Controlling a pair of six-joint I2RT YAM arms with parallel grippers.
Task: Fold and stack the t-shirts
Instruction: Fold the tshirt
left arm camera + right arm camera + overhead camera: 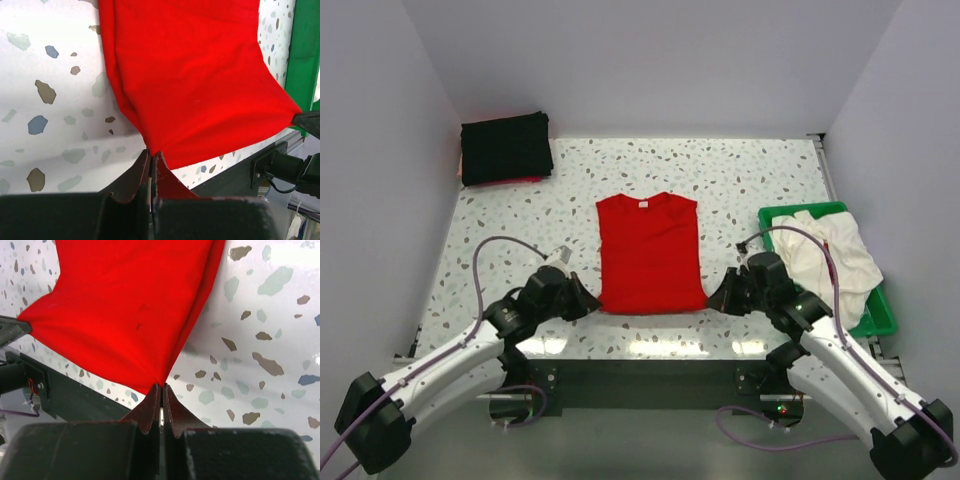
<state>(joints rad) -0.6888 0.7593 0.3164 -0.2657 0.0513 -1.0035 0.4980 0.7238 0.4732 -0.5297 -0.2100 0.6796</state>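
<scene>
A red t-shirt (650, 252) lies partly on the speckled table, its near hem held up by both grippers, sleeves folded in, collar and white label at the far end. My left gripper (588, 300) is shut on its near left hem corner (150, 142). On the other side, my right gripper (718, 297) pinches the near right hem corner (160, 379), jaws shut on the cloth. A folded black t-shirt (506, 148) rests at the far left corner, with a strip of red showing under it. A whitish t-shirt (835, 250) lies crumpled in the green tray (878, 318) at the right.
White walls close in the table on the left, back and right. The table's near edge (650, 345) runs just behind both grippers, with the arm bases below it. The green tray's wall (302, 60) shows at the right of the left wrist view.
</scene>
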